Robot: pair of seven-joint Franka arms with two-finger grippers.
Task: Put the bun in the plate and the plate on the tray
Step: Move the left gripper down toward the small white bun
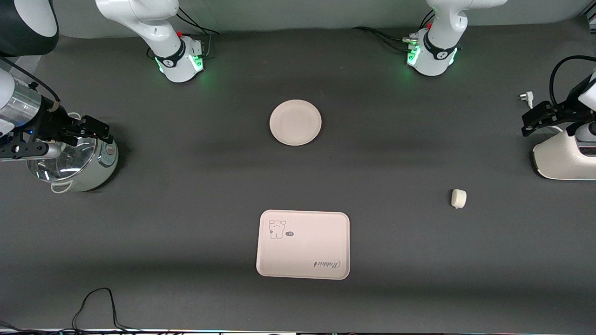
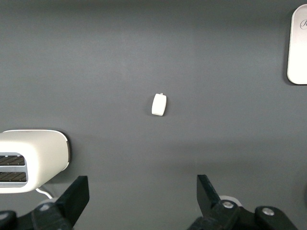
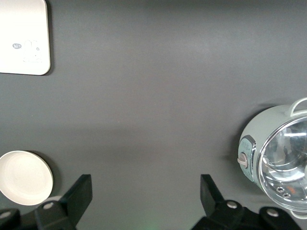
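Observation:
The small off-white bun [image 1: 458, 198] lies on the dark table toward the left arm's end, apart from everything. The round cream plate [image 1: 295, 122] sits mid-table with nothing on it. The rectangular tray [image 1: 302, 244] with the animal print lies nearer to the front camera than the plate and is bare. My left gripper [image 1: 531, 122] hangs open high above bare table beside the white toaster. In the left wrist view the left gripper [image 2: 142, 184] holds nothing, and the bun [image 2: 159, 104] and a tray corner [image 2: 298, 48] show. My right gripper [image 1: 103, 132] is open high above bare table between the plate and the pot; in the right wrist view it [image 3: 146, 184] holds nothing, with the plate [image 3: 26, 177] and tray [image 3: 24, 36] in view.
A white toaster [image 1: 565, 158] stands at the left arm's end of the table. A pale green pot with a glass lid [image 1: 74, 163] stands at the right arm's end. Cables lie along the table's edge nearest the front camera [image 1: 98, 307].

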